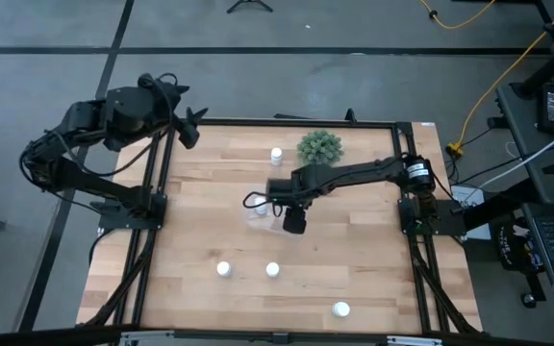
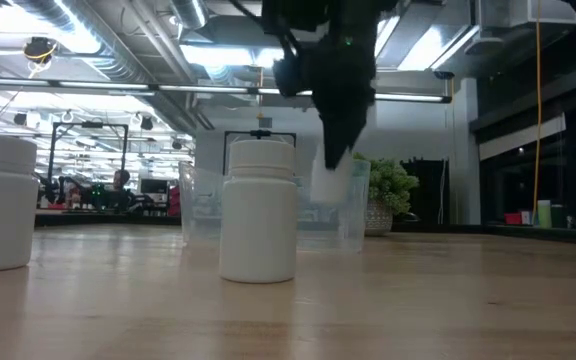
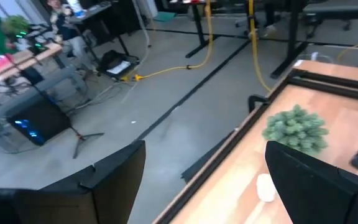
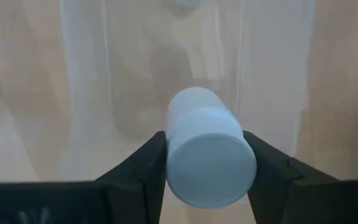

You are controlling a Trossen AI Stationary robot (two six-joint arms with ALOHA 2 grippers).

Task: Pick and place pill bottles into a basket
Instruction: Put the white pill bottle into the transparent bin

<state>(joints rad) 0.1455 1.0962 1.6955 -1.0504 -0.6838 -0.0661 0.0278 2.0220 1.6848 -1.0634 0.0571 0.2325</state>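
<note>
My right gripper (image 1: 294,223) hangs over the middle of the table, shut on a white pill bottle (image 4: 207,155) above the clear basket (image 1: 261,213). In the low view the bottle (image 2: 330,180) hangs over the basket's see-through wall (image 2: 353,205). Loose bottles stand upright on their bases: one at the far side (image 1: 277,154), two toward the near edge (image 1: 224,269) (image 1: 272,270), one at the near right (image 1: 340,309). My left gripper (image 1: 192,125) is raised at the far left, open and empty, also seen in its wrist view (image 3: 204,180). My right gripper pinches the bottle's round side (image 4: 173,149) between its two fingers, near the end that faces the wrist. The fingers come from above, pointing down. The bottle hangs below them, slightly tilted, clear of the table and over the basket.
A green spiky plant (image 1: 319,146) stands at the far middle, just beyond the right arm. A black frame (image 1: 407,192) runs along the table's sides. Bare wood lies at the table's left and right of the basket.
</note>
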